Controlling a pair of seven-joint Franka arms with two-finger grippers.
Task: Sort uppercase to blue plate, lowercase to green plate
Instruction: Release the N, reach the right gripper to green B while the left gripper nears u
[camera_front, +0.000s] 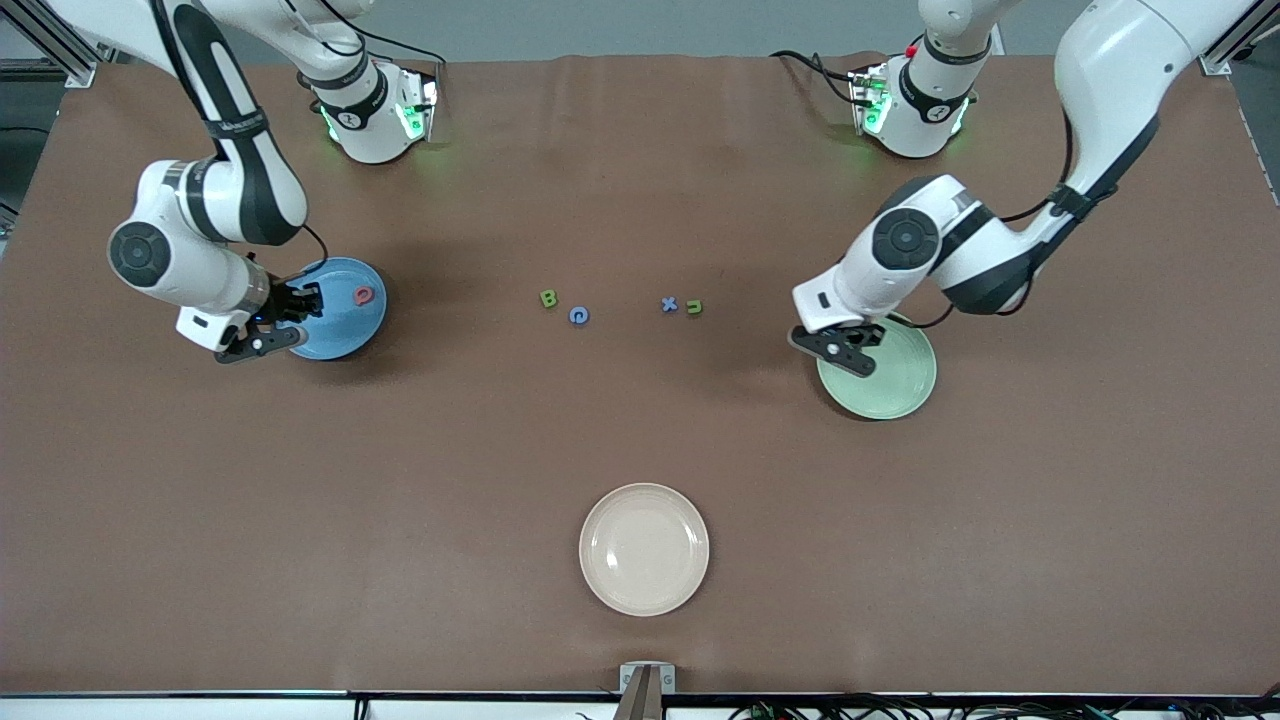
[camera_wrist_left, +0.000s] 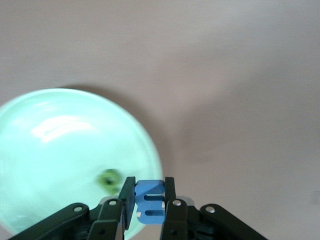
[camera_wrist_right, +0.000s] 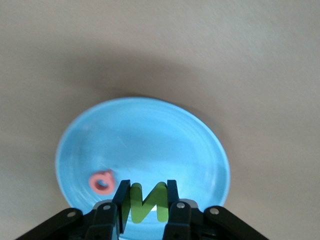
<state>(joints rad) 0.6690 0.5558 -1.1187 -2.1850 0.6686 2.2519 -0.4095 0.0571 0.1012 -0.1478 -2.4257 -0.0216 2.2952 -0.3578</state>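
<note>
Nearest the front camera, a cream plate (camera_front: 644, 549) sits alone on the brown desk (camera_front: 400, 480) with nothing in it.

Farther back come the two sorting plates. The green plate (camera_front: 893, 375), toward the left arm's end, lies under the left hand (camera_front: 838, 345), which hangs over its rim. The left wrist view shows what the front view hides: the left hand (camera_wrist_left: 150, 197) is clamped narrow on a blue m (camera_wrist_left: 150, 201), a small flat foam piece with slotted legs, held above the plate's edge (camera_wrist_left: 60, 150). A small green letter (camera_wrist_left: 109, 178) lies on that plate just beside the fingers, too blurred to read.

The blue plate (camera_front: 345, 325), toward the right arm's end, carries the pink-red Q (camera_front: 364, 295), a ring with a short tail, lying on the plate near the right hand (camera_front: 270, 325). The right hand sits over the plate's rim. The right wrist view shows the right hand (camera_wrist_right: 147, 200) pinched on a green N (camera_wrist_right: 146, 201), upright between the pads, above the plate (camera_wrist_right: 150, 135), with the Q (camera_wrist_right: 102, 182) just beside one finger.

Between the two hands, well apart from both, four letters lie on the bare desk: a green B (camera_front: 548, 298) beside a blue G (camera_front: 578, 315), then a blue x (camera_front: 669, 304) touching or nearly touching a small green letter (camera_front: 694, 308).
</note>
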